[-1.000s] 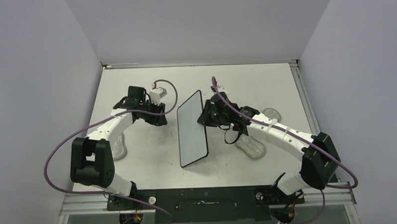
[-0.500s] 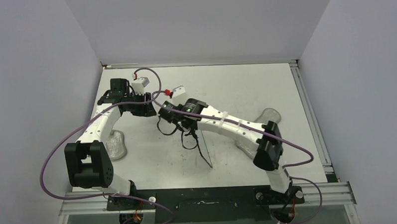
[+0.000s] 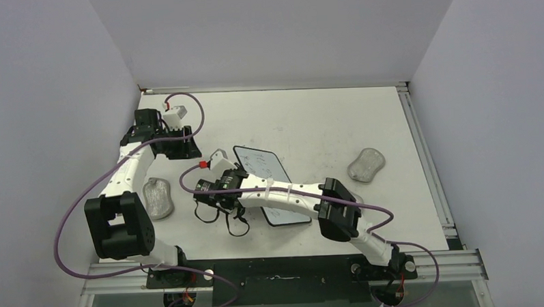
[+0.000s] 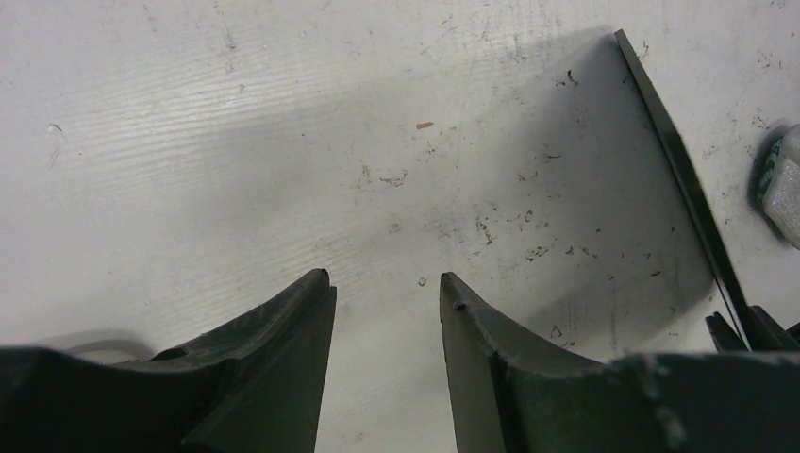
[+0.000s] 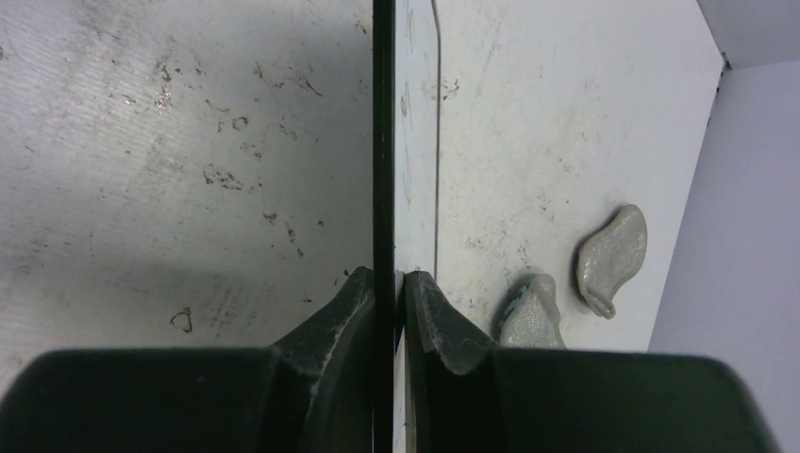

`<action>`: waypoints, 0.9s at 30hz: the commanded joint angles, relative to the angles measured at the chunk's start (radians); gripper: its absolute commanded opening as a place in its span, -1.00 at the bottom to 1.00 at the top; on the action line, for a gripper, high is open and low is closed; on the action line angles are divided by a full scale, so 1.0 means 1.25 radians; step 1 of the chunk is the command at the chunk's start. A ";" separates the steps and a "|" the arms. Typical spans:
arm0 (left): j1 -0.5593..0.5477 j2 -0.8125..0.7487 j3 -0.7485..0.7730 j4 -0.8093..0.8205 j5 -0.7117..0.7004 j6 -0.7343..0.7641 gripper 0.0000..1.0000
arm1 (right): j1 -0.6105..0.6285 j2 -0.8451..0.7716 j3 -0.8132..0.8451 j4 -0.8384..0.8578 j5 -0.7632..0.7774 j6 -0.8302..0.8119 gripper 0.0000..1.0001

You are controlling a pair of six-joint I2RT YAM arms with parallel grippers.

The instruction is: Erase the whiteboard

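Meanwhile, the right claw (image 5: 389, 279) pinches the whiteboard (image 5: 415, 142) by its black rim, board stretching ahead of it; the left claw (image 4: 385, 279) hangs open above the scuffed desk (image 4: 189, 142).

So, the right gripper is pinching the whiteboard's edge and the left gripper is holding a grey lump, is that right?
Not quite. The right gripper does pinch the whiteboard by its edge, but the left gripper holds nothing: the left wrist view shows it open over the table.
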 commanded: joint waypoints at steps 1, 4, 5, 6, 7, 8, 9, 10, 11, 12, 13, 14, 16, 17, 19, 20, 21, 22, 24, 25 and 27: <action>0.005 -0.001 0.029 0.005 0.007 -0.010 -0.13 | -0.004 0.012 -0.102 0.223 -0.121 0.097 -0.82; 0.006 -0.001 0.020 0.009 0.012 -0.012 -0.13 | -0.004 0.028 -0.093 0.279 -0.137 0.140 -0.50; 0.005 0.000 0.019 0.008 0.012 -0.009 -0.13 | -0.003 0.033 -0.083 0.286 -0.142 0.152 -0.34; 0.005 0.001 0.017 0.006 0.012 -0.005 -0.13 | -0.002 0.034 -0.079 0.296 -0.150 0.155 -0.19; 0.005 0.001 0.014 0.005 0.012 0.000 -0.13 | 0.000 0.031 -0.078 0.305 -0.158 0.155 -0.06; 0.005 0.002 0.011 0.006 0.012 0.004 -0.13 | 0.000 0.024 -0.081 0.312 -0.163 0.155 0.11; 0.005 0.003 0.009 0.006 0.012 0.007 -0.12 | -0.001 0.019 -0.085 0.319 -0.173 0.155 0.30; 0.004 0.007 0.007 0.005 0.013 0.011 -0.12 | -0.003 0.013 -0.087 0.320 -0.182 0.155 0.47; 0.005 0.011 0.005 0.003 0.013 0.015 -0.12 | -0.005 0.007 -0.088 0.319 -0.193 0.156 0.84; 0.003 0.015 0.003 0.002 0.013 0.018 -0.12 | -0.009 0.000 -0.091 0.313 -0.203 0.160 0.96; 0.001 0.021 0.002 0.000 0.012 0.020 -0.12 | -0.012 -0.015 -0.101 0.312 -0.206 0.161 0.83; -0.001 0.026 0.003 -0.003 0.012 0.023 -0.12 | -0.014 -0.032 -0.118 0.313 -0.203 0.163 0.80; -0.011 0.036 0.003 -0.010 0.010 0.029 -0.12 | -0.021 -0.083 -0.168 0.314 -0.196 0.177 0.79; -0.017 0.039 0.000 -0.009 0.009 0.030 -0.12 | -0.032 -0.114 -0.201 0.314 -0.194 0.191 0.79; -0.032 0.042 -0.006 -0.005 0.000 0.033 -0.12 | -0.060 -0.201 -0.297 0.333 -0.202 0.224 0.79; -0.041 0.044 -0.012 0.000 -0.005 0.035 -0.12 | -0.080 -0.250 -0.363 0.354 -0.215 0.242 0.79; -0.052 0.046 -0.016 0.003 -0.010 0.036 -0.12 | -0.108 -0.306 -0.435 0.382 -0.237 0.262 0.79; -0.064 0.049 -0.021 0.008 -0.016 0.037 -0.12 | -0.138 -0.361 -0.511 0.417 -0.264 0.277 0.79; -0.098 0.059 -0.030 0.017 -0.033 0.037 -0.12 | -0.200 -0.481 -0.689 0.479 -0.303 0.301 0.79; -0.121 0.065 -0.033 0.016 -0.044 0.037 -0.12 | -0.232 -0.549 -0.746 0.498 -0.306 0.311 0.79; -0.149 0.075 -0.041 0.018 -0.057 0.035 -0.12 | -0.290 -0.630 -0.839 0.518 -0.307 0.302 0.79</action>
